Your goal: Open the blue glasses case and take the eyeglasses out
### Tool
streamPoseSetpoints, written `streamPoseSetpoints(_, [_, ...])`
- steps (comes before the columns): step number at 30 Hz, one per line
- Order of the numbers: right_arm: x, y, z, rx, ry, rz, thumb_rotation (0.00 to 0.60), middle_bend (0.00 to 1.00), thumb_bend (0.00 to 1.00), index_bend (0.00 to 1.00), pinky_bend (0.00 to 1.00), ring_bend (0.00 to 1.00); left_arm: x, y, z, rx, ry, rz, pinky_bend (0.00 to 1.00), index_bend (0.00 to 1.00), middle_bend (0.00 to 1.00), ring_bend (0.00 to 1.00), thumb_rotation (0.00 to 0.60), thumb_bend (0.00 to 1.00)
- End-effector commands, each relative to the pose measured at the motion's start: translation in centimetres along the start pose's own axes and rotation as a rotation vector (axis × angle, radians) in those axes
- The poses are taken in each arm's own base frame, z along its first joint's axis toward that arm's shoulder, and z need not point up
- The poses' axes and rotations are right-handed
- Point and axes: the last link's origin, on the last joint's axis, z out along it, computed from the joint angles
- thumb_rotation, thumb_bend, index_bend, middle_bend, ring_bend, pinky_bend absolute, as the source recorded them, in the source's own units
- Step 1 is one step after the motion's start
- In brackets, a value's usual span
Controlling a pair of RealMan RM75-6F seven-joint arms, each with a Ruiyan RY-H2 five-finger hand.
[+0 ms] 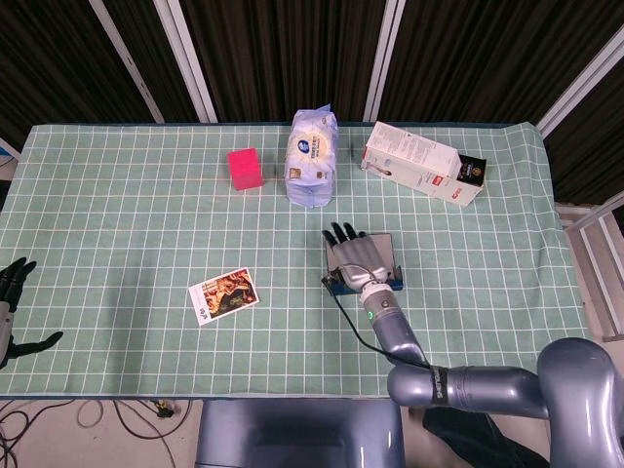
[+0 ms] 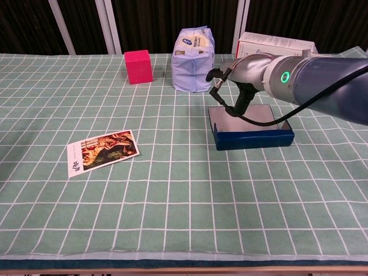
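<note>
The blue glasses case (image 2: 253,140) lies right of the table's centre, also visible as the blue case (image 1: 391,284) in the head view. Its lid (image 2: 244,115) is swung up and back, and the pale grey lining shows. No eyeglasses can be made out inside. My right hand (image 2: 234,75) hovers over the case's far left corner, dark fingers spread, one dark part reaching down to the lid. From the head camera the right hand (image 1: 353,255) covers most of the case. My left hand (image 1: 12,291) hangs off the table's left edge, fingers apart, holding nothing.
A pink cube (image 2: 138,66) and a pale blue tissue pack (image 2: 194,60) stand at the back. A white carton (image 2: 275,45) lies behind my right arm. A picture card (image 2: 103,151) lies flat at the front left.
</note>
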Motion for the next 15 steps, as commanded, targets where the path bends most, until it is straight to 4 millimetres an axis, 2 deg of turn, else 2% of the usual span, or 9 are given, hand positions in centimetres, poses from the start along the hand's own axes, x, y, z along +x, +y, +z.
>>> streamPoseSetpoints(1, [2.1,0.6,-3.3,0.021,0.052,0.012,0.600,0.28,0.50,0.08,0.46,0.32,0.0,0.0,-0.1,-0.003,0.001,0.002,0.00,0.00,0.00,0.00,0.600,0.00])
streamPoseSetpoints(2, [2.2,0.7,-3.7,0.027,0.054,0.017,0.600,0.36,0.50,0.08,0.53,0.41,0.0,0.1,-0.1,-0.004,0.002,0.003,0.00,0.00,0.00,0.00,0.600,0.00])
streamPoseSetpoints(4, [2.3,0.9,-4.4,0.030,0.053,0.019,0.600,0.62,0.50,0.08,0.73,0.69,0.0,0.1,-0.1,-0.006,0.004,0.003,0.00,0.00,0.00,0.00,0.600,0.00])
streamPoseSetpoints(5, [2.1,1.0,-4.6,0.029,0.041,0.025,0.600,0.72,0.50,0.08,0.81,0.79,0.0,0.1,-0.2,-0.006,0.004,0.003,0.00,0.00,0.00,0.00,0.600,0.00])
streamPoseSetpoints(7, [1.6,1.2,-5.1,0.023,0.009,0.045,0.600,0.83,0.50,0.09,0.91,0.90,0.0,0.1,-0.2,-0.006,0.005,0.002,0.00,0.00,0.00,0.00,0.600,0.00])
streamPoseSetpoints(10, [0.5,1.4,-5.7,0.009,-0.068,0.088,0.600,0.93,0.51,0.10,0.99,0.99,0.0,0.1,-0.2,-0.005,0.004,0.001,0.00,0.00,0.00,0.00,0.600,0.00])
streamPoseSetpoints(15, [-1.2,1.4,-6.0,-0.008,-0.171,0.075,0.600,0.95,0.51,0.12,1.00,1.00,0.0,0.0,-0.2,-0.003,0.003,0.000,0.00,0.00,0.00,0.00,0.600,0.00])
